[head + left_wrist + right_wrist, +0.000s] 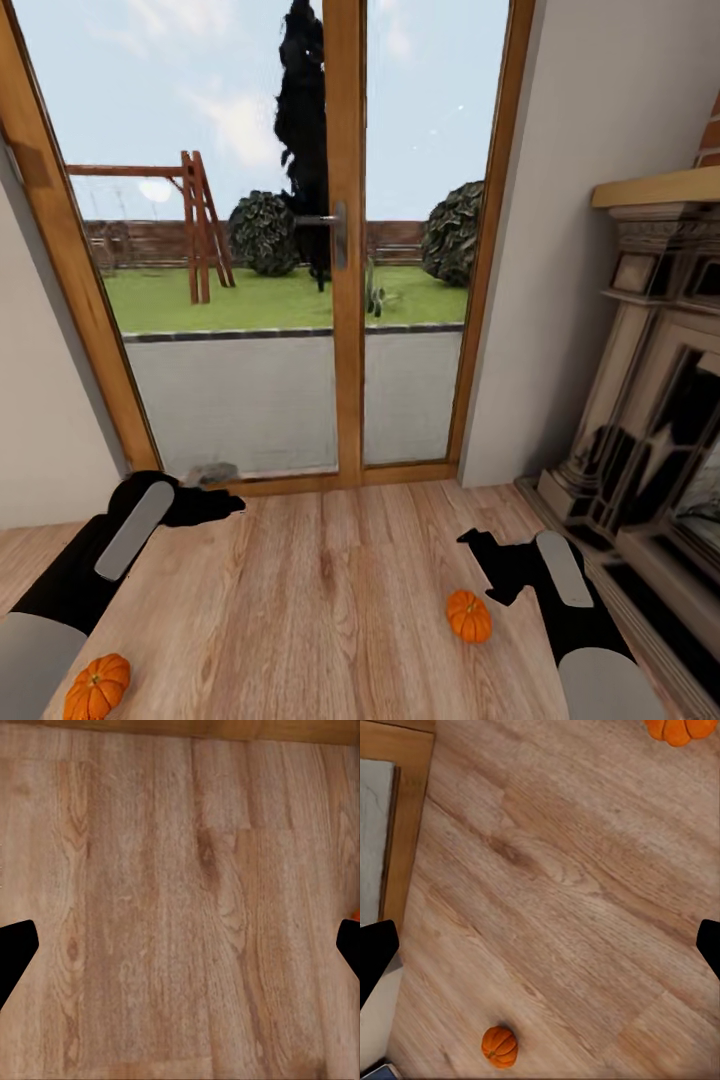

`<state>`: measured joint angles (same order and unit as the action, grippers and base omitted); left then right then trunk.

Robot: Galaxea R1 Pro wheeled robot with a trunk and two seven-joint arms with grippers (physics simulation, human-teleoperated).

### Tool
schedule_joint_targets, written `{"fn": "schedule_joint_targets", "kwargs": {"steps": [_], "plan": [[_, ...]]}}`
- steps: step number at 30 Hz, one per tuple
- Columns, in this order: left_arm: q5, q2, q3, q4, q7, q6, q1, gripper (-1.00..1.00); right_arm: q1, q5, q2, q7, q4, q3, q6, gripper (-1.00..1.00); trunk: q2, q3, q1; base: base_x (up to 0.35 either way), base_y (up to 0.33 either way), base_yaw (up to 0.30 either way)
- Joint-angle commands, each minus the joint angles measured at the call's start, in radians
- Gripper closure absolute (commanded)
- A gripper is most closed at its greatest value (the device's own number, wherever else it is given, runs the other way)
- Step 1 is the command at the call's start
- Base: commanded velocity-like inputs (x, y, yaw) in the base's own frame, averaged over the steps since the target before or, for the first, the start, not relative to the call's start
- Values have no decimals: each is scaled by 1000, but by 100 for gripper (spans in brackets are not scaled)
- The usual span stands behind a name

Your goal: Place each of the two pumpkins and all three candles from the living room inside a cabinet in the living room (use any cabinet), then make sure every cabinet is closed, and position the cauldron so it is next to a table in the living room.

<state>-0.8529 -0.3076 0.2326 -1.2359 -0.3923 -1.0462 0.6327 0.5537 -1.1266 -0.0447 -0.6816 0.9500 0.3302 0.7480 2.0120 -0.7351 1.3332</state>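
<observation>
The left black two-fingered tool (205, 505) hangs over the pale wood-plank floor (330, 600) with its fingers spread wide; in the left wrist view only the two dark fingertips (15, 952) show at the frame edges, with bare planks between them and nothing held. The right black tool (490, 560) is likewise spread wide and holds nothing, its fingertips (375, 960) far apart over the same floor.

Just beside the right tool, on its inner side and slightly nearer the robot, a small ribbed orange pumpkin with a short dark stem (469, 615) sits on the planks, apart from the fingers. It is not certain which of the two pumpkins in the right wrist view this one is. The second ribbed orange pumpkin (97, 686) lies on the floor beside the left forearm, well behind the left tool and close to the robot.

Beyond both tools stands a glazed double door with an orange-brown wooden frame (347, 250) and a grey metal handle (338, 232). Out past the right tool, a cream and black ornate fireplace surround (650, 400) stands against the wall.
</observation>
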Motion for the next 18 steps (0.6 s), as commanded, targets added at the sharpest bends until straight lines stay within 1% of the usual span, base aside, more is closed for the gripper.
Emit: {"fn": "schedule_joint_targets", "kwargs": {"steps": [1,3,7,9,15,17,18], "plan": [[-11,-7,-2,-7,-10,-1,1,-100,0,-14,0,-10,1,4,2,-100,8,-4,4,0,0,0],[-18,-18,-6,-21,-10,-1,1,-100,-2,-17,3,-8,1,6,1,-100,22,-11,11,0,0,0],[-60,-29,-8,-48,-10,-1,1,-100,-4,-19,15,-3,1,8,-3,-100,50,-23,27,0,0,0],[-68,-30,-8,-52,-10,-1,1,-100,-4,-19,17,-1,1,8,-5,-100,64,-29,34,0,0,0],[-77,-31,-9,-55,-10,-1,1,-100,-5,-19,24,10,1,9,-8,-100,106,-48,57,0,0,0],[-78,-31,-10,-56,-10,-1,1,-100,-11,-15,35,58,-5,9,-8,-100,120,-54,65,0,0,0],[-80,-31,-9,-56,-10,-1,1,-100,-20,-13,49,87,-15,9,-9,-100,127,-58,69,0,0,0]]}}
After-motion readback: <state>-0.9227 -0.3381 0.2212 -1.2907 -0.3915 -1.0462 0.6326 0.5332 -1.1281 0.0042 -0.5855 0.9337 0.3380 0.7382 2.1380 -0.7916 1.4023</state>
